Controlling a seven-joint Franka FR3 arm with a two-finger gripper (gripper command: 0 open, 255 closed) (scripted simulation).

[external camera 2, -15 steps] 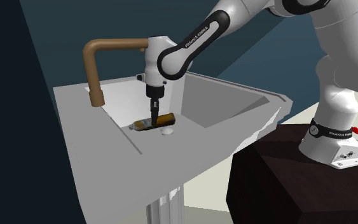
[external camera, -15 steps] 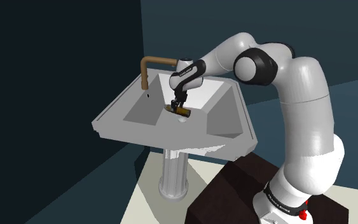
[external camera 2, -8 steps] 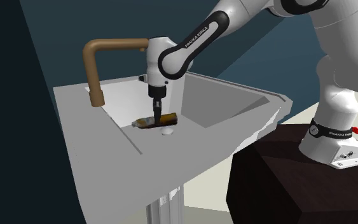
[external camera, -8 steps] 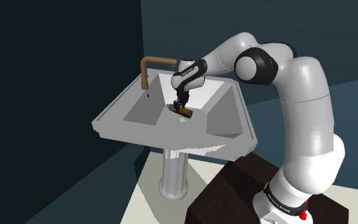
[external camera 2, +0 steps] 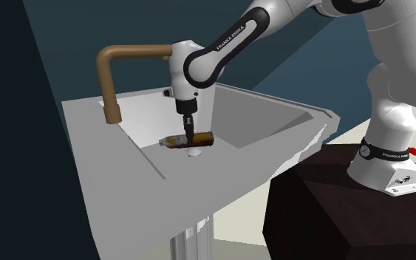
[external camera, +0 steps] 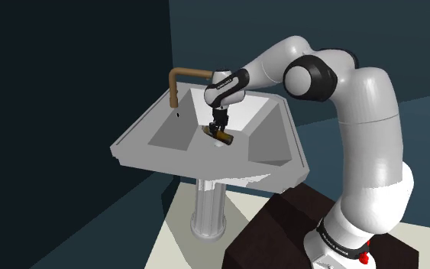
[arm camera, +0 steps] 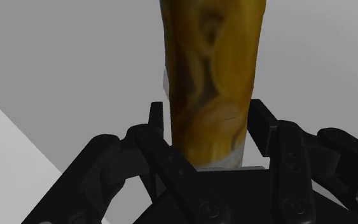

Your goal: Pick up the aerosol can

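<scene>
Straddling the aerosol can (arm camera: 212, 76) across its yellow-brown body, the tool (arm camera: 209, 119) has an open finger on each side, low in the sink basin (external camera 2: 261, 127) with the drain (external camera 2: 193, 154) just beneath. Risks, as judged: the round body may roll or swivel between the pads on the lift, and the brown faucet (external camera 2: 114, 74) spout beside the tool's wrist could be struck on a careless rise. Can lies on its side, long axis level and crosswise to the fingers, paler cap end toward the faucet's upright.
</scene>
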